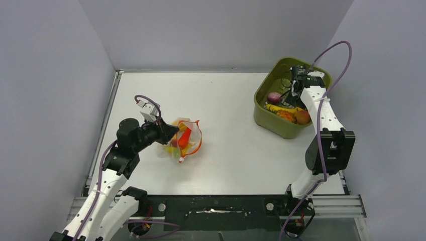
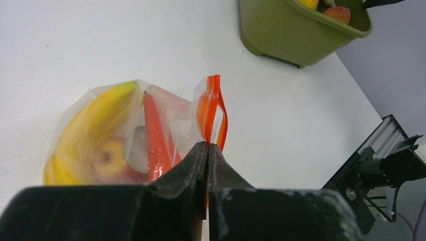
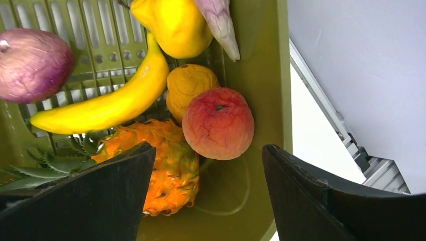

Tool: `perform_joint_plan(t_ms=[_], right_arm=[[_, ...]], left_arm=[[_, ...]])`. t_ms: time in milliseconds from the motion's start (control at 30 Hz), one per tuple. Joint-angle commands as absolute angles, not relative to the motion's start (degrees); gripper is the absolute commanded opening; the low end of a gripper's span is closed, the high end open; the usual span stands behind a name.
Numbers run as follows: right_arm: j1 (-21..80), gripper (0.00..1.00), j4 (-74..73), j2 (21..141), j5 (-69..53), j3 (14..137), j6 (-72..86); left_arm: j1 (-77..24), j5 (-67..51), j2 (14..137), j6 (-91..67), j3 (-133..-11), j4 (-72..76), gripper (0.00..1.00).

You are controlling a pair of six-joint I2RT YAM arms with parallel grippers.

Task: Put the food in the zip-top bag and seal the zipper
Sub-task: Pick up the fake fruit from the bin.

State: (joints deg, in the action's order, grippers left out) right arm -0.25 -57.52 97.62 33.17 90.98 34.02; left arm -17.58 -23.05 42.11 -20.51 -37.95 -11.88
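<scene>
my left gripper (image 2: 208,145) pinches the zipper (image 2: 213,108) of the zip-top bag (image 2: 100,135), jaws closed on it; my right gripper (image 3: 206,150) hangs wide open over the peach (image 3: 217,123) in the green bin (image 3: 261,75).

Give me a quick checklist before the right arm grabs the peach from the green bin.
1. Is the left tool shut on the zipper: ok.
2. Is the zip-top bag mouth open, seen from the top view: ok.
3. Is the right tool open: ok.
4. Is the peach lined up between its fingers: ok.
5. Is there finger room between the peach and the bin wall: cannot tell.
</scene>
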Motion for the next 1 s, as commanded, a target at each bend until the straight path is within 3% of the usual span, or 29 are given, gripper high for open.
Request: perform_joint_plan(t_ms=[0,200,667,967], right_arm=[[-0.1,0.81,-56.0,95.7,34.0,89.6,33.7],[-0.2,0.88,-56.9,98.1,34.1,90.3,33.3],[0.0,0.89,-59.2,103.0,35.7,91.0,33.7],[0.0,0.78,-58.6,104.4,37.2,90.4,33.7]], left_arm=[[-17.9,-22.7,40.6,-20.1,-38.6,-9.3,0.0],[-17.9,-23.1,40.3,-20.2,-38.4,-9.2,0.0],[-18.4,-22.5,39.4,-20.0,-38.5,-9.3,0.0],[-18.3,-21.8,38.4,-20.1,-38.3,-9.6,0.0]])
